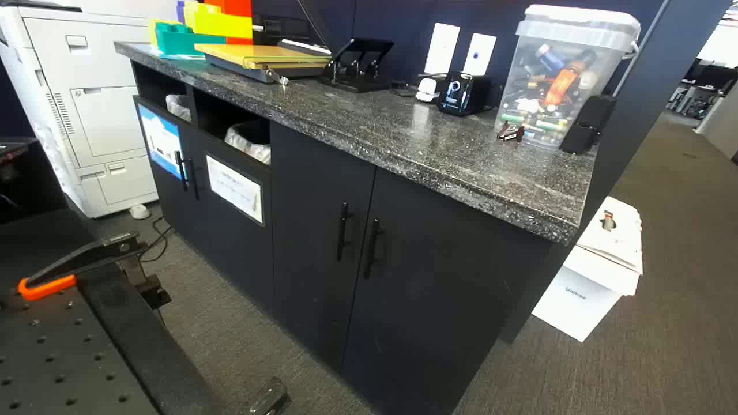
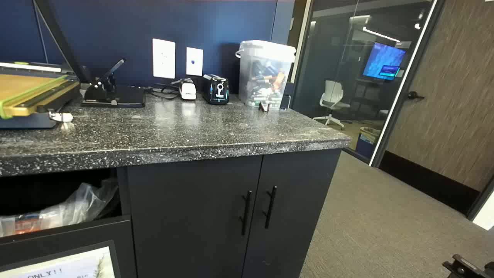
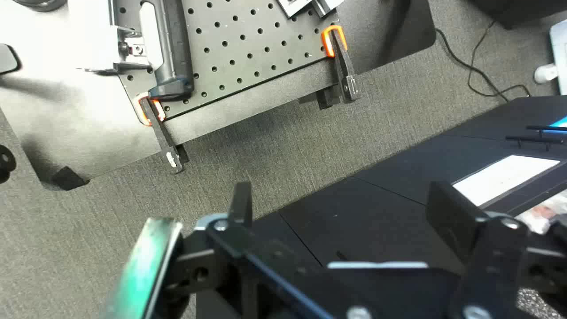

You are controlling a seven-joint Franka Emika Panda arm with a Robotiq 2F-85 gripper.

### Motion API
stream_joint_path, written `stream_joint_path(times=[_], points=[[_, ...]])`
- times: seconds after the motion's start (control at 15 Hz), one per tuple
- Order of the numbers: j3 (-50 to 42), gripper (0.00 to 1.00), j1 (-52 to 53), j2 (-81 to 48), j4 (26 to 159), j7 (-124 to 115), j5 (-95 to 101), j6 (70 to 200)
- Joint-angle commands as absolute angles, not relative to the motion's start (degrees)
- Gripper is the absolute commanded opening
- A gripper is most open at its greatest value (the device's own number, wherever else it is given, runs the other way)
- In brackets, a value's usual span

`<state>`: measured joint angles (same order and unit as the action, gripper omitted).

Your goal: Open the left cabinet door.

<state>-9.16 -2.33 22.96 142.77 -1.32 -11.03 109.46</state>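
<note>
At far left in an exterior view is a white printer (image 1: 106, 115); in the foreground below it, a perforated plate (image 1: 66, 353) bears an orange-tipped clamp (image 1: 109, 246) at its edge. The speckled surface (image 1: 369, 127) then carries, in order, toy bricks (image 1: 204, 24), a yellow-topped paper cutter (image 1: 259, 56), a black hole punch (image 1: 357, 82) and a lidded translucent tub (image 1: 576, 34) of mixed small items (image 1: 553, 109). Beneath it, immediately right of a white-labelled panel (image 1: 237, 227), the left cabinet door (image 1: 311, 230) stands closed in both exterior views, flush with its twin door (image 1: 438, 276); its slim vertical bar handle (image 1: 342, 231) lies near its right edge. At the right, a white carton (image 1: 594, 288) marked "Unitree" rests on the carpet (image 1: 663, 357). Wrist view: the gripper (image 3: 342, 201) has its jaws spread wide, holding nothing; the left cabinet door appears in the gap between them, farther off.
</note>
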Motion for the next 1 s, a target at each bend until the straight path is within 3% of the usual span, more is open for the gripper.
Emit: stream_joint_path(times=[0.0,0.27,0.73,0.93], points=[[-8.03,1.00,-3.57,22.86,142.63,-0.92,-11.46,109.29],[-5.50,1.00,-2.30,17.97,141.04,-4.54,-11.99,112.90],[5.70,1.00,2.70,-2.60,137.90,-25.62,-9.13,139.52],[5.18,1.00,5.28,-13.49,133.65,-35.02,-3.79,148.19]])
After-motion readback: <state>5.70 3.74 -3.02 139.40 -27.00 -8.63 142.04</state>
